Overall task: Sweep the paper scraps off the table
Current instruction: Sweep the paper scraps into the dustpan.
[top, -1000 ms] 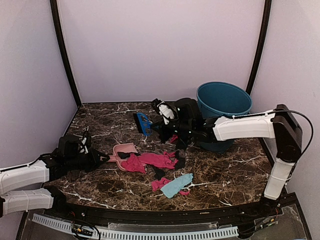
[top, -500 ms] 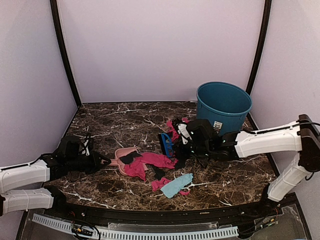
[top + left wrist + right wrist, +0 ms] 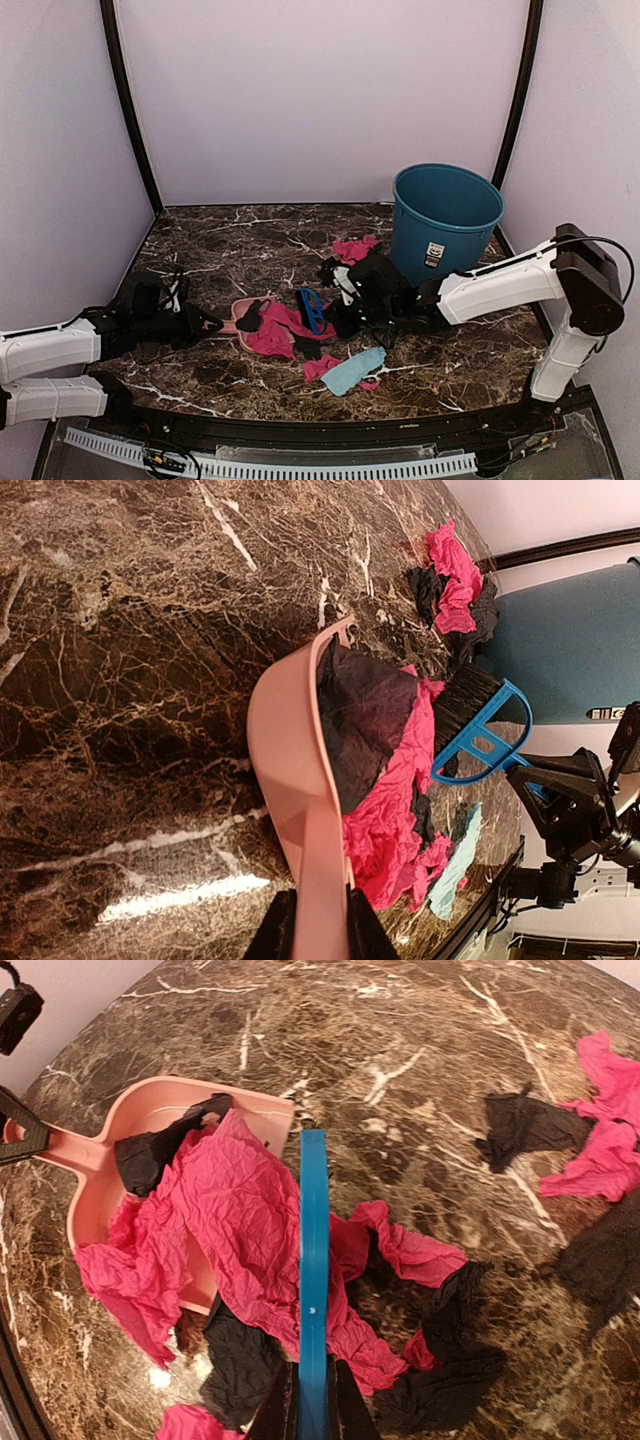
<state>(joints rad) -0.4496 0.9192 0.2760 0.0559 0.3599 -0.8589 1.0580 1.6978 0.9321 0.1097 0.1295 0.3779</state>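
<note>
Our left fingers [image 3: 272, 935] clench the pale-pink plastic dustpan [image 3: 285, 750] by its handle; right fingers [image 3: 278, 1412] grasp the small blue hand brush [image 3: 313, 1240]. Wrinkly pink/black paper scraps [image 3: 235, 1210] sit mid tabletop [image 3: 220, 240], some in the pan. Prob. light, soft – we'd push w/ bristles, not pinch.

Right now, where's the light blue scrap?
Top view: the light blue scrap lies by the front rim of the table, about centre, beside a small magenta scrap, just nearside of the blue brush.
</note>
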